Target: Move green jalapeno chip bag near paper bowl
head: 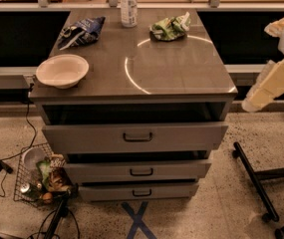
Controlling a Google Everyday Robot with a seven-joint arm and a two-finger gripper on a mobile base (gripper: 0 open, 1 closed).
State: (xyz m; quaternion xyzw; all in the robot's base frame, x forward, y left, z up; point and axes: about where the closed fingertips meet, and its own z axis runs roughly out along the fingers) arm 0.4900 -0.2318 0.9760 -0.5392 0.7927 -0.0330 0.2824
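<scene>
The green jalapeno chip bag [170,27] lies crumpled at the back right of the grey cabinet top [181,73]. The paper bowl [62,70] sits upright and empty at the front left corner, far from the bag. My gripper [268,86] shows as a cream-coloured piece at the right edge of the view. It hangs beside the cabinet, off its right side, well above the height of the top. It touches neither the bag nor the bowl.
A dark blue chip bag [81,31] lies at the back left. A clear bottle [128,4] stands at the back centre. Three drawers [136,136] sit slightly open below. A wire basket [39,180] of items stands on the floor at left. A black chair base [256,178] is at right.
</scene>
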